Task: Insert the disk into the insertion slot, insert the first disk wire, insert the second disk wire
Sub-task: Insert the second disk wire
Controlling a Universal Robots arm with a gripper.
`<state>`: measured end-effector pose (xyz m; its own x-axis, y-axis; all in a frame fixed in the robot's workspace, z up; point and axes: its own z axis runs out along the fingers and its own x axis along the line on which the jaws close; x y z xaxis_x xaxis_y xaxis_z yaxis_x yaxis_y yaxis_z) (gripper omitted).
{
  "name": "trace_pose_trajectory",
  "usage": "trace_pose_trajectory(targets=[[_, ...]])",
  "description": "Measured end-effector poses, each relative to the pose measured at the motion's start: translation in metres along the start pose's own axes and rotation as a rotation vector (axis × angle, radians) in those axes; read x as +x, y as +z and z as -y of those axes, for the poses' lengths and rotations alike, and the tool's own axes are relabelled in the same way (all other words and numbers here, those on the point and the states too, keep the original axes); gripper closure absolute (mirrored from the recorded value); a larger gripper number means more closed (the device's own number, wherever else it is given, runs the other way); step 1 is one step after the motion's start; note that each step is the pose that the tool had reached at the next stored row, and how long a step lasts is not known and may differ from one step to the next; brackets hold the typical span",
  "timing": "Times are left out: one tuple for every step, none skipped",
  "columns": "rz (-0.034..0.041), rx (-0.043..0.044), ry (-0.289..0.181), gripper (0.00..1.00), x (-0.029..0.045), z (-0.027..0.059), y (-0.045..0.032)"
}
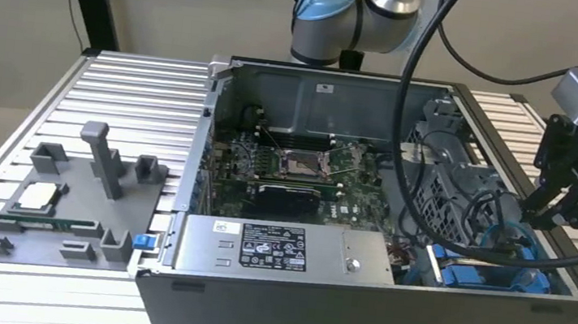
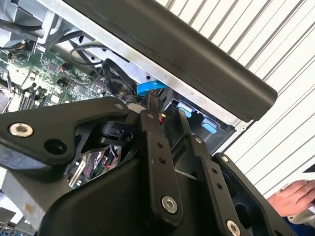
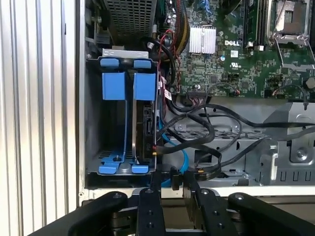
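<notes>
Grey metal slats are making up the desk (image 1: 134,87) that is carrying your whole job. Toward its edge on the exterior view's left, a grey tray (image 1: 76,215) is lying flat with small parts standing on it. Just beside the tray, the open case (image 1: 359,317) is taking up the middle of the desk. The green board (image 1: 287,180) is lying in the bottom of the case, and the power box (image 1: 279,251) is sitting along the wall nearest the camera.

Behind the case, the arm (image 1: 383,9) is reaching over toward the exterior view's right. In the case's near corner on that side, the slot (image 1: 478,275) is showing its blue rails.

In the first wrist view the disk (image 3: 146,132) is standing edge-on inside the slot (image 3: 118,147), under one of the two blue tabs. A blue cable (image 3: 185,160) is curving past the disk among black cables, close to your claw (image 3: 172,177).

The claw (image 1: 544,214) is hanging over the case wall at that corner. It is parted, and it is not gripping anything.

In the second wrist view a hand (image 2: 290,199) is lying over the slats outside the case.
</notes>
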<state>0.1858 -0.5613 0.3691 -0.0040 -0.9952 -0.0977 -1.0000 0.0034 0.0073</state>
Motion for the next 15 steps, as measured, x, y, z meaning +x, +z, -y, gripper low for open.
trace_pose_trajectory(targets=[[0.0006, -0.0003, 0.0, 0.0, 0.0, 0.0001, 0.0002], [0.0014, -0.0004, 0.0, 0.0, 0.0001, 0.0001, 0.0004], [0.0018, -0.0005, 0.0, 0.0, 0.0001, 0.0002, 0.0004], [0.0026, -0.0005, 0.0, 0.0, 0.0001, 0.0002, 0.0005], [0.0038, -0.0005, 0.0, 0.0, 0.0001, 0.0002, 0.0006], [0.005, -0.0005, 0.0, 0.0, 0.0001, 0.0002, 0.0008], [0.0059, -0.0005, 0.001, 0.0, 0.0001, 0.0002, 0.0009], [0.0076, -0.0004, 0.001, 0.0, 0.0002, 0.0003, 0.001], [0.0101, -0.0003, 0.002, 0.0, 0.0002, 0.0003, 0.0012], [0.0143, -0.0002, 0.003, 0.0, 0.0002, 0.0003, 0.0014], [0.0192, -0.0001, 0.004, 0.0, 0.0001, 0.0003, 0.0014], [0.0249, 0.0, 0.006, 0.0, 0.0002, 0.0002, 0.0015], [0.0306, 0.0001, 0.007, 0.0, 0.0002, 0.0003, 0.0016], [0.035, 0.0002, 0.008, 0.0, 0.0002, 0.0003, 0.0016], [0.0383, 0.0003, 0.009, 0.0, 0.0001, 0.0003, 0.0016]])
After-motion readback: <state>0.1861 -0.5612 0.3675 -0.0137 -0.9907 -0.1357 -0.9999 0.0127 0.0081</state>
